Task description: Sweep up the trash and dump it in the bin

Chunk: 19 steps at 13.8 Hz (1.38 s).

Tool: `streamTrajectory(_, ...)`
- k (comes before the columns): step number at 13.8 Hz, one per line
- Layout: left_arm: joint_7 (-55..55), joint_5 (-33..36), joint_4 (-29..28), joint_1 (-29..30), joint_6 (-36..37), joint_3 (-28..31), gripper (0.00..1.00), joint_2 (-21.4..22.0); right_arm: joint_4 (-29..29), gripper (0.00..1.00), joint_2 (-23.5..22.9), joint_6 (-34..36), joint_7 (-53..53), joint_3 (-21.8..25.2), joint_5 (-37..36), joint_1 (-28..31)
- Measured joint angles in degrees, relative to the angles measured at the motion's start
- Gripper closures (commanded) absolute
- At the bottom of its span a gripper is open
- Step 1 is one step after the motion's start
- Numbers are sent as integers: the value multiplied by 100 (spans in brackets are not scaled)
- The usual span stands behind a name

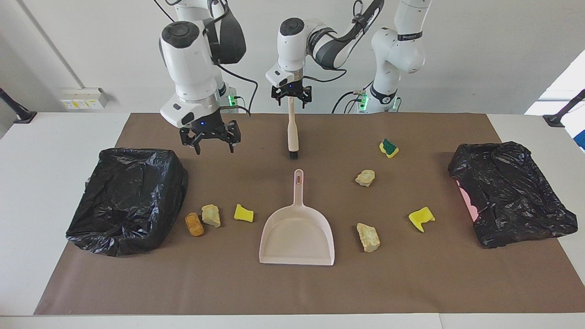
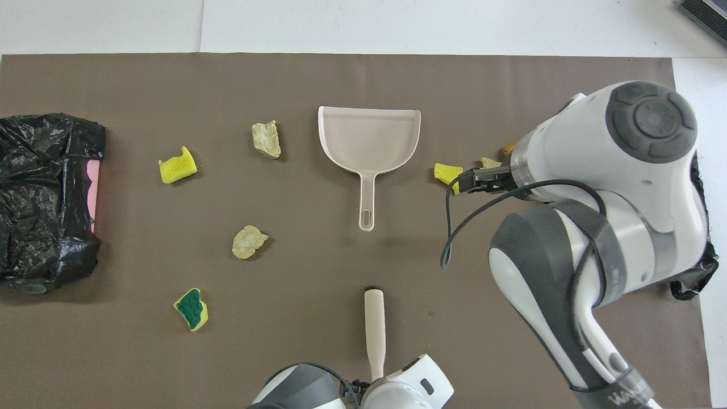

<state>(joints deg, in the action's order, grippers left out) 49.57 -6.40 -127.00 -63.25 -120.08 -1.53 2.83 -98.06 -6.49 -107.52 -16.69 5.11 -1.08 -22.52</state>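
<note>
Dial centred on the dustpan (image 1: 297, 237), facing view, twelve toward the robots. All seven pieces of trash sit loose on the surface. The orange-brown lump (image 1: 194, 224), a beige lump (image 1: 211, 215) and a yellow sponge chunk (image 1: 243, 213) are bunched at nine o'clock, just beside the bagged bin (image 1: 128, 198). Four more are scattered from one to three o'clock, the green-faced sponge (image 1: 388, 148) out at one.

The left gripper (image 1: 291, 95) hangs at twelve, right at the top end of the brush (image 1: 292, 132). Its fingers are spread to either side of the handle and hold nothing. Whether they touch it I can't quite make out from here.

The right gripper (image 1: 210, 139) hovers at about eleven, wide open and empty, high over the scraps beside the bin.

Here's the danger. A pinch that high on the handle leaves the long, bristle-heavy end free to swing or twist in the fingers. Then the sweep would skate over the lumps.

The dustpan is unheld, and I'd say a shove of scraps would slide it rather than fill it.

Those rocky lumps may roll wide of the pan's mouth, and the sponges may bounce.

Watch that loose black bag too. A low pass by the right gripper could snag it.
</note>
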Motion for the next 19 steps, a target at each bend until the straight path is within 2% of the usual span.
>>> streamTrajectory(4, 213, -2, -389, -138, -332, 6, 0, -37, 480, 0, -444, -66, -429, -18, 95, -312)
streamTrajectory(8, 590, -3, -517, -367, -817, 4, 0, -477, 1017, 0, -1054, -174, -628, -129, 222, -578)
streamTrajectory(9, 625, -3, -514, -376, -869, 8, 7, -527, 1111, 0, -1223, -281, -707, -218, 223, -619)
streamTrajectory(11, 662, -3, -503, -376, -878, 18, 30, -532, 1237, 0, -1525, -472, -883, -380, 223, -665)
streamTrajectory(12, 665, -3, -492, -376, -878, 26, 44, -523, 1287, 0, -1654, -512, -905, -416, 223, -694)
streamTrajectory(13, 680, -4, -479, -376, -878, 35, 63, -508, 1314, 0, -1764, -539, -929, -424, 223, -760)
streamTrajectory(14, 698, -4, -466, -376, -877, 48, 77, -491, 1323, 0, -1867, -671, -1014, -432, 229, -853)
streamTrajectory(17, 708, -5, -457, -375, -852, 80, 97, -467, 1312, 0, -2068, -1046, -1121, -448, 232, -963)
streamTrajectory(19, 714, -6, -455, -375, -778, 94, 100, -455, 1167, 0, -2121, -1188, -1121, -458, 235, -966)
